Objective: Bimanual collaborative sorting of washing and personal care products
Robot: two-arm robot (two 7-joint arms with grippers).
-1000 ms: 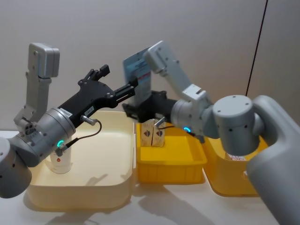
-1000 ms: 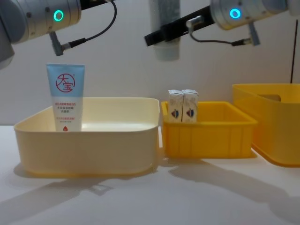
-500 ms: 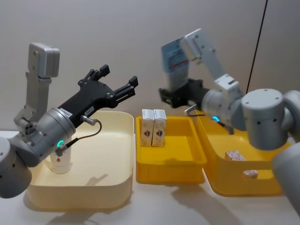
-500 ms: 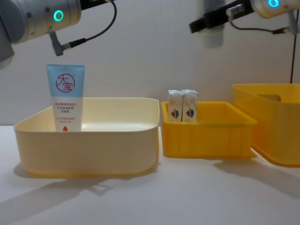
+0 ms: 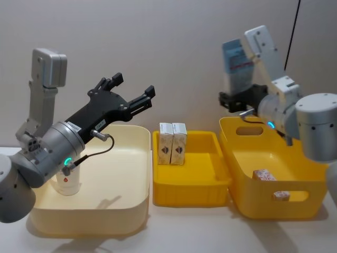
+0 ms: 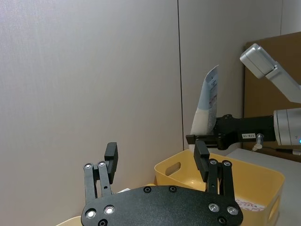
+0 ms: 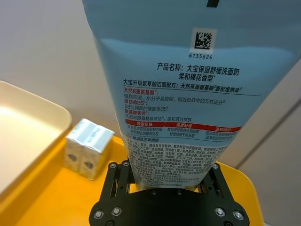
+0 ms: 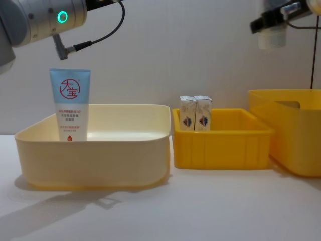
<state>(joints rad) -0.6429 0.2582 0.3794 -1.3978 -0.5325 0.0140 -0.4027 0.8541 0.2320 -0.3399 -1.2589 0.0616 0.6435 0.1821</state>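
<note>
Tube held high over the far right bin

The left gripper point(image 5: 130, 90) hung spread wide above the cream bin point(image 5: 134, 211), where the light blue tube point(image 8: 70, 104) stood. Cartons point(image 5: 172, 143) lined the middle bin's point(image 5: 190, 194) far-left wall. The right gripper point(image 5: 235, 101) clamped the pale printed tube point(image 5: 236, 66), well clear of the bin's rim point(image 5: 247, 124).

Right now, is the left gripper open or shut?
Open. The left gripper holds nothing: its two fingers stand wide apart in the left wrist view, raised above the cream bin.
</note>
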